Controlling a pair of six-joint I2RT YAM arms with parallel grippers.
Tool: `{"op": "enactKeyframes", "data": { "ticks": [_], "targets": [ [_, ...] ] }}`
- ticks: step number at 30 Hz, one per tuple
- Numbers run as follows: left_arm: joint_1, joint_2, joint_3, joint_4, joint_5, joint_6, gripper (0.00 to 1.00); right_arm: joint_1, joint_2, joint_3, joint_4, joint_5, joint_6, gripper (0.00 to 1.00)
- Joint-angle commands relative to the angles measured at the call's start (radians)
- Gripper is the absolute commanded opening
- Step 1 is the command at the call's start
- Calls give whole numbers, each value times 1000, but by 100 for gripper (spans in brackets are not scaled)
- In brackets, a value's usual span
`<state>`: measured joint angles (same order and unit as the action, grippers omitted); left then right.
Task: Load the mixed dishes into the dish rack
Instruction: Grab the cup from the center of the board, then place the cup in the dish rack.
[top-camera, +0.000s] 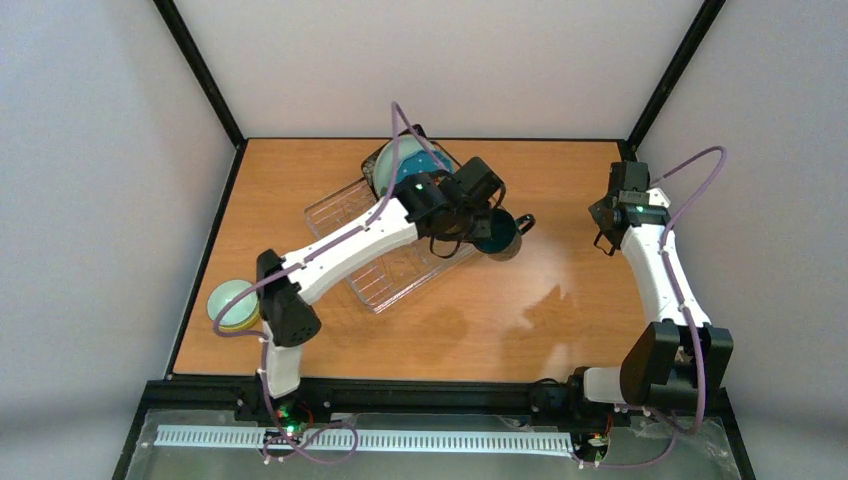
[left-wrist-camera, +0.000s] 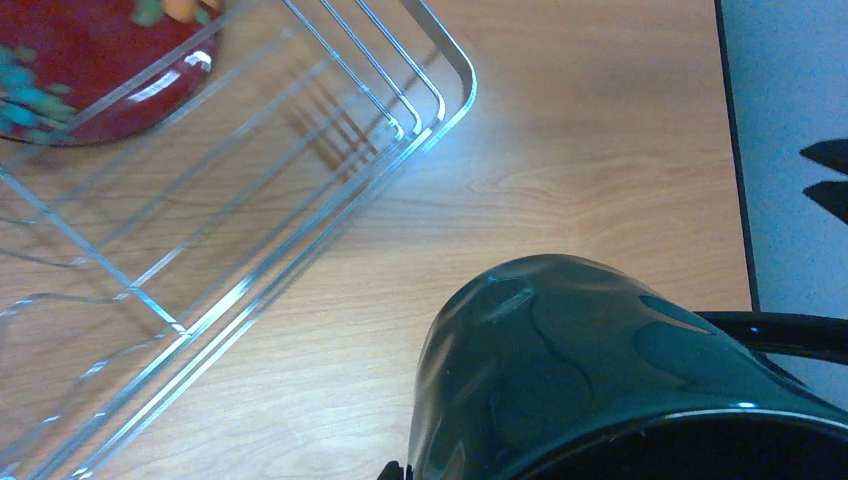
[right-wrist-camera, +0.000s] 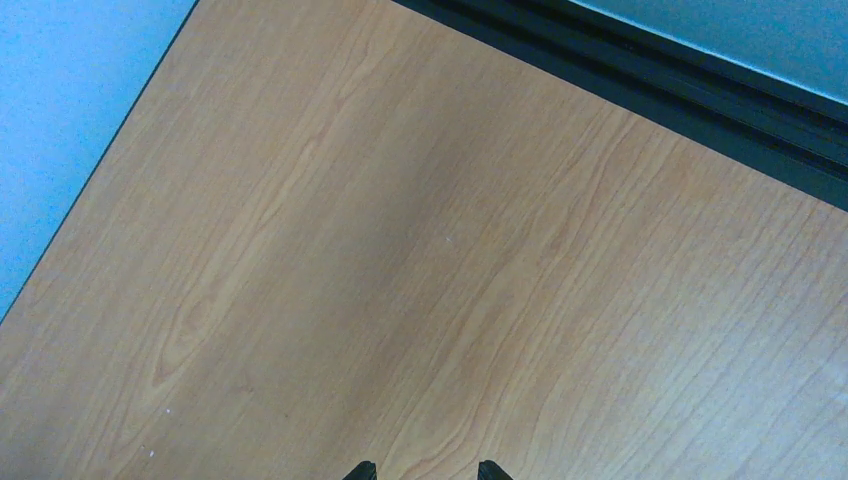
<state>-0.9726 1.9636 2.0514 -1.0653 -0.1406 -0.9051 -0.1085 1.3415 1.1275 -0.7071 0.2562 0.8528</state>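
1. Wooden table (top-camera: 560, 300), one, boxed in by pale walls; two arms bolted at the near edge.
2. One dish rack (top-camera: 400, 270), silvery wire, set slantwise mid-table beneath the left arm.
3. Plates in the rack: blue dotted plate (top-camera: 428, 163) upright at the far end, small red floral plate (left-wrist-camera: 70, 60) seen through the wires in the left wrist view. More hidden behind the arm, so no sure count.
4. Two bowls stacked at the table's left edge, well apart from the rack: mint bowl (top-camera: 230, 298) on top, yellow-green bowl (top-camera: 243, 322) under it.
5. One dark green mug (left-wrist-camera: 600, 370), outside the rack, just beside its right corner, handle turned away from it.
6. Left gripper (top-camera: 480, 224): pinched tight on the mug. Right gripper (right-wrist-camera: 425, 470): fingers spread partway, holding nothing, over bare wood near the right wall.
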Motion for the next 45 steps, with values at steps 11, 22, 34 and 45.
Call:
{"op": "enactKeyframes", "data": {
  "ticks": [11, 22, 34, 45],
  "targets": [
    [86, -219, -42, -197, -342, 129, 0, -8, 8, 84, -11, -25, -29, 58],
    [335, -288, -192, -132, -280, 249, 0, -8, 38, 116, 0, -36, -52, 58],
    [496, -313, -292, -113, -248, 262, 0, -8, 75, 126, 28, -65, -59, 58],
    [602, -325, -335, -99, -216, 237, 0, -9, 111, 150, 44, -91, -65, 58]
  ]
}}
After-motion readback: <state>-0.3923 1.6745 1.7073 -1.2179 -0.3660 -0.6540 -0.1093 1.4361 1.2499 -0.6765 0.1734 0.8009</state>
